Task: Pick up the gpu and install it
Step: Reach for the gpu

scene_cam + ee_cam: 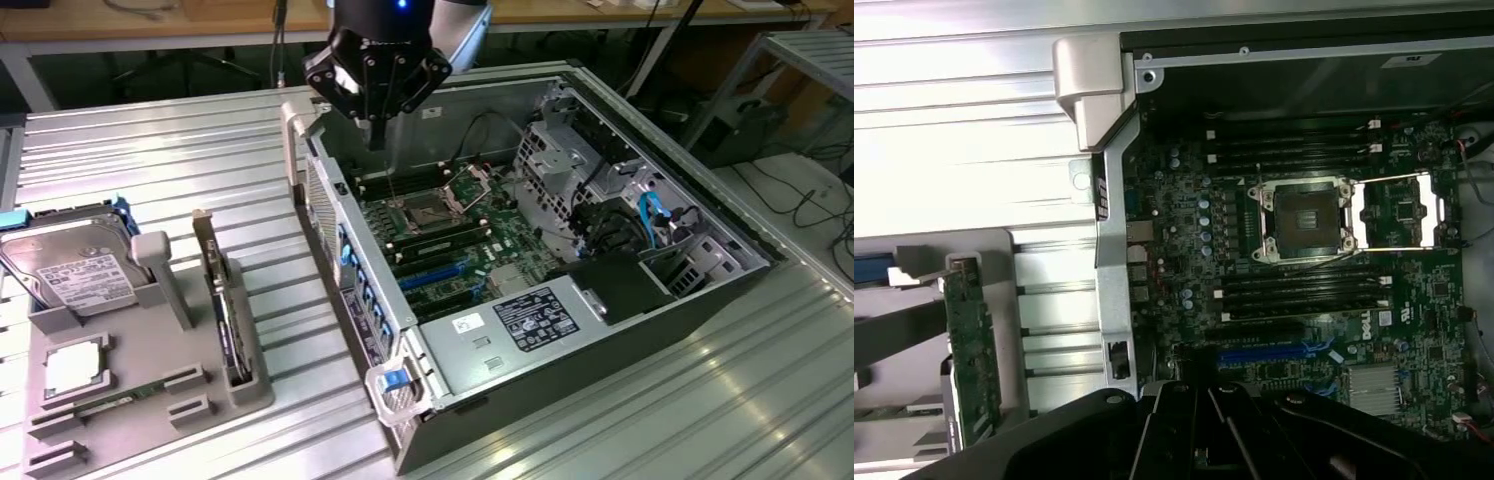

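An open computer case (694, 330) lies on its side on the table (160, 140), toward the exterior view's right, with the motherboard (447, 235) flat inside it. Near it, at the exterior view's left, sits a holder (247, 385). The gpu (224, 310) stands on edge in the holder's slot nearest the case, and the hard drive (74, 270) stands further left. The claw (378, 135) hangs over the motherboard's far end, well apart from the gpu.

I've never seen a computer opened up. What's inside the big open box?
A motherboard with a processor socket, blue slots and cables. A black cover hides whatever lies beneath it.
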